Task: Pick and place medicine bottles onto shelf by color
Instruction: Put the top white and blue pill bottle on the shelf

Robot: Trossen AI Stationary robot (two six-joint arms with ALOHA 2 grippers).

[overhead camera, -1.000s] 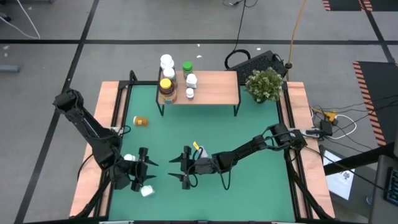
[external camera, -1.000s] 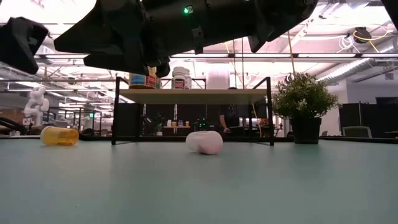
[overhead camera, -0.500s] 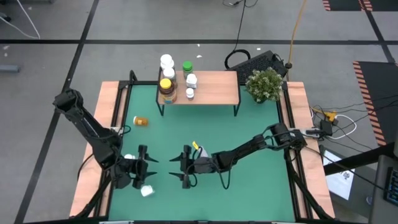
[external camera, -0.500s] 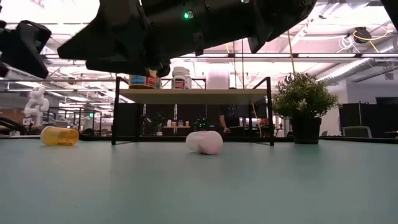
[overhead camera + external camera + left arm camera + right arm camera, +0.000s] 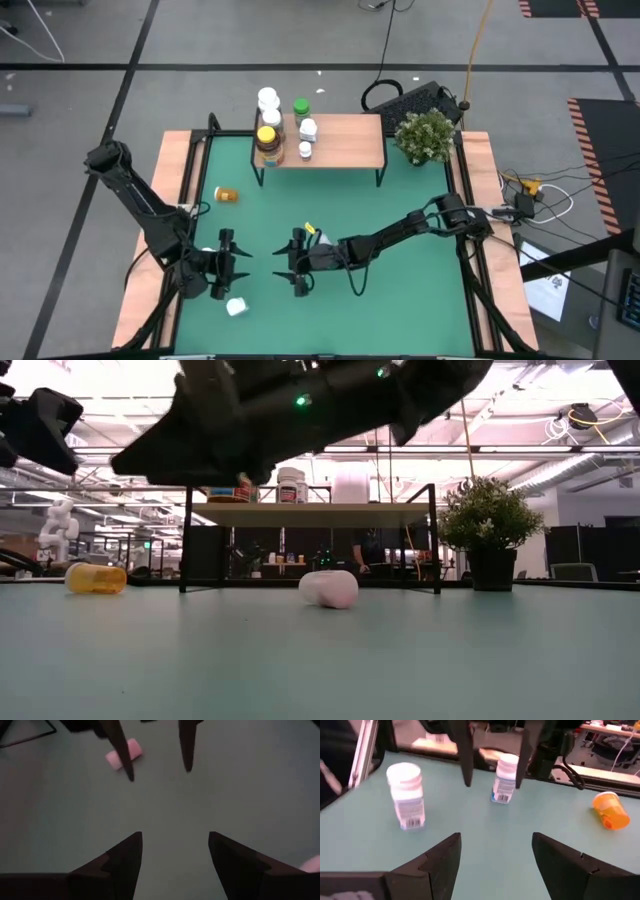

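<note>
Now both your hands face each other, spread and empty: left hand (image 5: 238, 268), right hand (image 5: 287, 266). Two white bottles stand near the left hand; five stand on the shelf (image 5: 345, 141).

Four cameras, one table

The high view looks straight down on the whole table (image 5: 400, 290). The low view looks level across it into the room. Each wrist view looks close over the same green surface.

No text can be read. The white bottles (image 5: 406, 795) on the counter (image 5: 485, 850) carry blue-and-white labels, but their letters are too small to read.
</note>
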